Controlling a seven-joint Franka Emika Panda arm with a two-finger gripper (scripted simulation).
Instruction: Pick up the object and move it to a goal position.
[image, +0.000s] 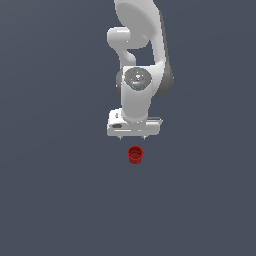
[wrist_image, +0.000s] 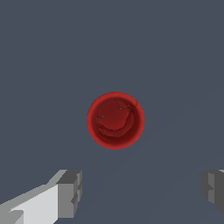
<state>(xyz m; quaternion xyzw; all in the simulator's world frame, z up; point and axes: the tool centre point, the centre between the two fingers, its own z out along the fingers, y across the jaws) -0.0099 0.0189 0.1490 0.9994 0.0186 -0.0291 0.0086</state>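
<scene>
My gripper hung wide open above the red cup, which stood upright on the bare grey floor, untouched. From the wrist camera I saw its hollow top between and ahead of the spread fingers. Descent, grasp and carry all remained; no goal marker showed.

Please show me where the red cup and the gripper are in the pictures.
red cup (wrist_image: 115, 120): wrist view, on its hollow inside.
red cup (image: 135, 154): exterior view, on its ribbed side.
gripper (image: 132, 137): exterior view, midway between its two short fingertips, which stand apart.
</scene>
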